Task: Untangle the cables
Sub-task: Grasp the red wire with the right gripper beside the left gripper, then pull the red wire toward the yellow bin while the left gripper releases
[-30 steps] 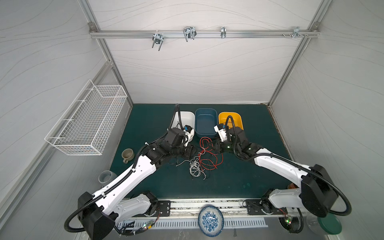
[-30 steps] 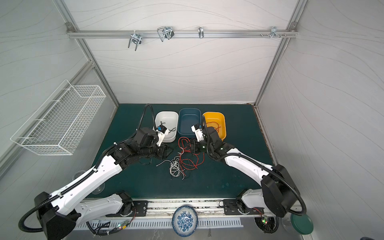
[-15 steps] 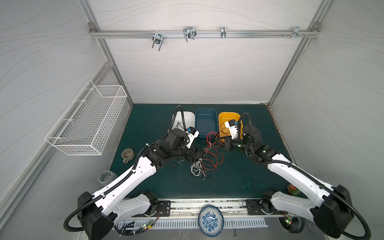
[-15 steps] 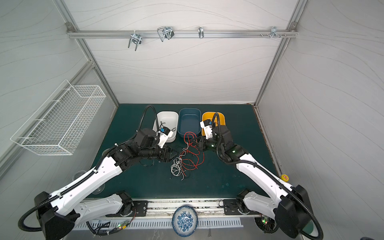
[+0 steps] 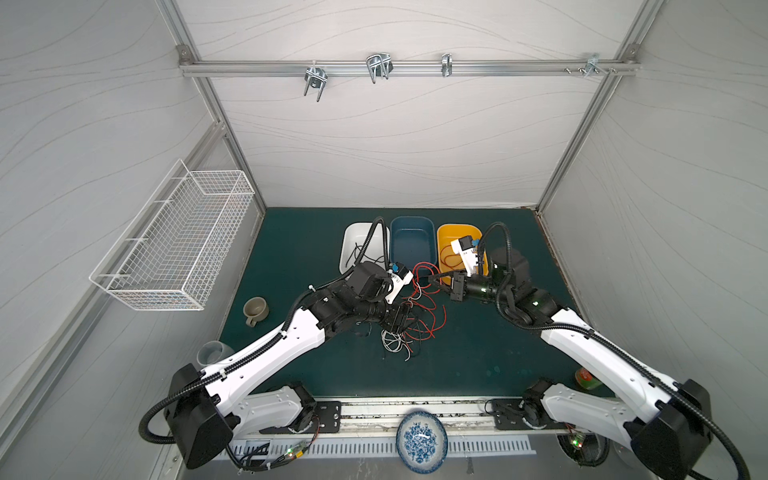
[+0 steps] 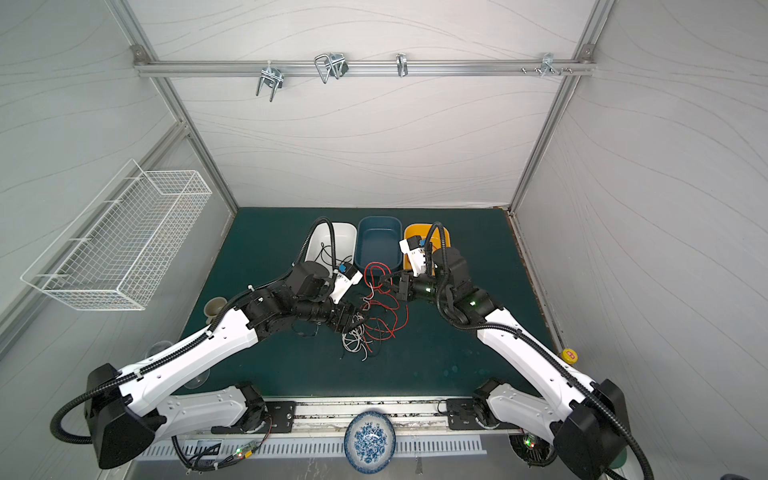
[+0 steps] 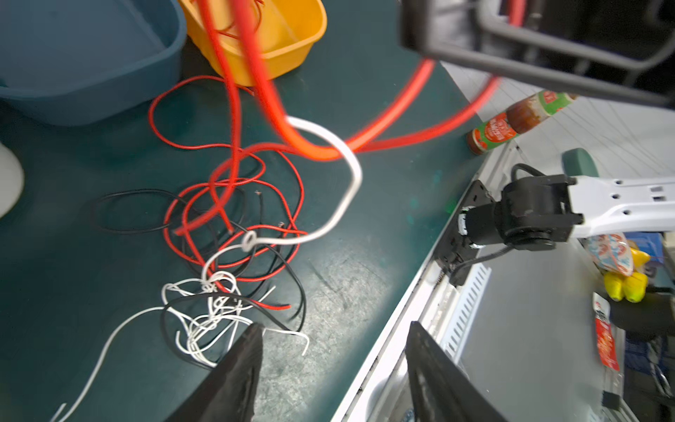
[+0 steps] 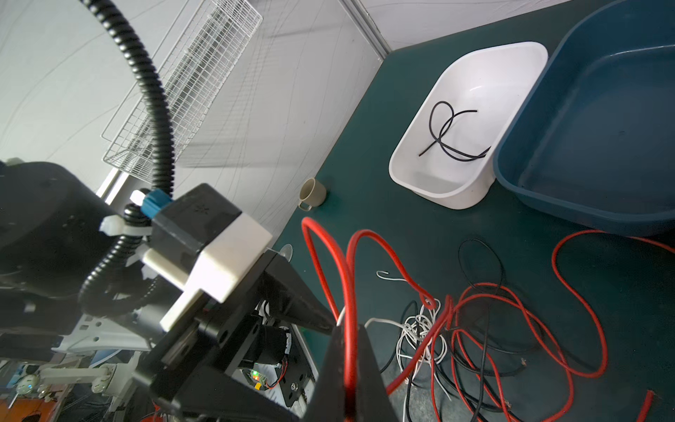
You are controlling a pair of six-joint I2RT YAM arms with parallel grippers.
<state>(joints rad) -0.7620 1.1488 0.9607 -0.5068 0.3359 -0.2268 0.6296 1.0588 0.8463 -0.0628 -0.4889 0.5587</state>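
The cables (image 5: pixel 415 328) (image 6: pixel 374 326) lie as a knot of red, white and black wires on the green mat. My right gripper (image 8: pixel 349 329) (image 5: pixel 432 279) is shut on a red cable and holds it raised above the knot. In the left wrist view a white cable (image 7: pixel 350 164) hangs hooked over that raised red strand. My left gripper (image 7: pixel 335 327) (image 5: pixel 405 318) hovers low at the knot's left edge, open, with only mat between its fingers. One black cable (image 8: pixel 443 135) lies in the white tray (image 8: pixel 438 193), and a red one (image 5: pixel 444 253) in the yellow tray (image 5: pixel 457 228).
A blue tray (image 5: pixel 411 220) stands between the white and yellow ones at the back. A mug (image 5: pixel 254 309) and a clear cup (image 5: pixel 214 353) sit at the mat's left. A sauce bottle (image 5: pixel 586 378) lies front right, a patterned plate (image 5: pixel 421 440) at the front rail.
My right gripper has risen with the red cable, pulling a loop up from the knot. My left gripper has slid right to the knot and opened wider.
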